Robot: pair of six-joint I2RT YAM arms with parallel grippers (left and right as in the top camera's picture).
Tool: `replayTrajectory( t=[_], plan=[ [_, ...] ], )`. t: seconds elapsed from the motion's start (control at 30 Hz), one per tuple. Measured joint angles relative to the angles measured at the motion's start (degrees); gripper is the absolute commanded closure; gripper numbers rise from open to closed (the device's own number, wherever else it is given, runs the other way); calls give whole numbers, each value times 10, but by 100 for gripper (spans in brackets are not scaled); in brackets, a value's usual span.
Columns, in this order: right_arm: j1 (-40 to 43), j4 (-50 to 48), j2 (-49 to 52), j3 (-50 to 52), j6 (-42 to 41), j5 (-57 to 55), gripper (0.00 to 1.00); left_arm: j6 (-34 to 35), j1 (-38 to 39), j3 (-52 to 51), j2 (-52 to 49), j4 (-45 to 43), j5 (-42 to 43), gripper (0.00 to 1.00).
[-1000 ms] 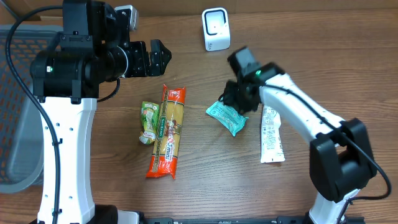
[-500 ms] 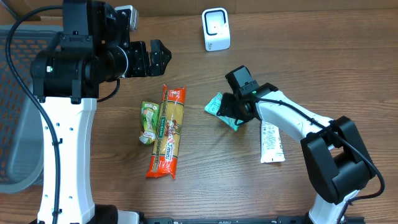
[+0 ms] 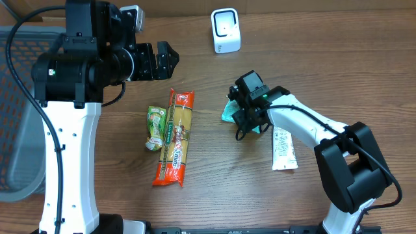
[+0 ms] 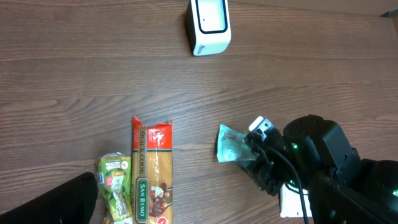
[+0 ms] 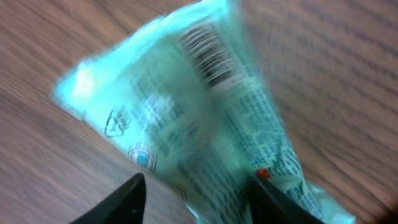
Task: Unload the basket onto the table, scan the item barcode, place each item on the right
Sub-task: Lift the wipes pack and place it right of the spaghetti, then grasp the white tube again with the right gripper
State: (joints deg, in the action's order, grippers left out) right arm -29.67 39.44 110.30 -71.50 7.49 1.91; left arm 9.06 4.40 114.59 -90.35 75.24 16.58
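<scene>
A teal packet [image 3: 227, 111] lies on the wooden table, mostly hidden under my right gripper [image 3: 245, 121]. In the right wrist view the teal packet [image 5: 211, 118] fills the frame with its barcode [image 5: 208, 56] facing up. It sits between the spread fingers of the right gripper [image 5: 200, 199], with bare wood showing beside the left finger, so the jaws are open. The white scanner [image 3: 225, 30] stands at the back, also visible as the scanner [image 4: 209, 26] in the left wrist view. My left gripper [image 3: 168, 60] hovers open and empty, high at the left.
A long orange pasta pack [image 3: 175, 136] and a small green packet [image 3: 155, 127] lie left of centre. A white sachet [image 3: 283, 140] lies right of the teal packet. A grey mesh basket [image 3: 16, 117] stands at the table's left edge.
My right gripper shifted the teal packet slightly right, then came down over it while its jaws widened. The left arm has not moved.
</scene>
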Motion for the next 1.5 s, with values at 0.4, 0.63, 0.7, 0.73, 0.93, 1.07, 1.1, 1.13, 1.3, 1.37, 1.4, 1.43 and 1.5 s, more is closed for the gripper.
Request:
replayTrajectory(
  t=[0.4,0.63,0.7,0.73,0.93,1.07,1.1,1.13,1.3,1.37,1.4,1.43,1.5],
  plan=[
    [18,172,-18,-83,-9,16,27,0,0,0,0,0,0,0],
    [80,282,-93,-132,-90,42,16,0,0,0,0,0,0,0],
    [114,292,-98,-130,-99,47,14,0,0,0,0,0,0,1],
    [133,287,-98,-124,-103,50,14,0,0,0,0,0,0,1],
    [223,240,-98,-33,-94,78,11,0,0,0,0,0,0,1],
    [240,198,-98,35,-66,127,10,0,0,0,0,0,0,0],
    [239,187,-98,50,-61,137,10,0,0,0,0,0,0,0],
    [238,175,-98,65,-57,145,10,0,0,0,0,0,0,0],
    [235,106,-97,132,-49,168,18,0,0,0,0,0,0,0],
    [235,81,-100,151,-48,175,42,0,0,0,0,0,0,0],
    [235,67,-103,158,-52,177,68,0,0,0,0,0,0,0],
    [235,53,-103,164,-52,179,81,0,0,0,0,0,0,1],
    [235,41,-103,172,-59,183,91,0,0,0,0,0,0,1]
  ],
)
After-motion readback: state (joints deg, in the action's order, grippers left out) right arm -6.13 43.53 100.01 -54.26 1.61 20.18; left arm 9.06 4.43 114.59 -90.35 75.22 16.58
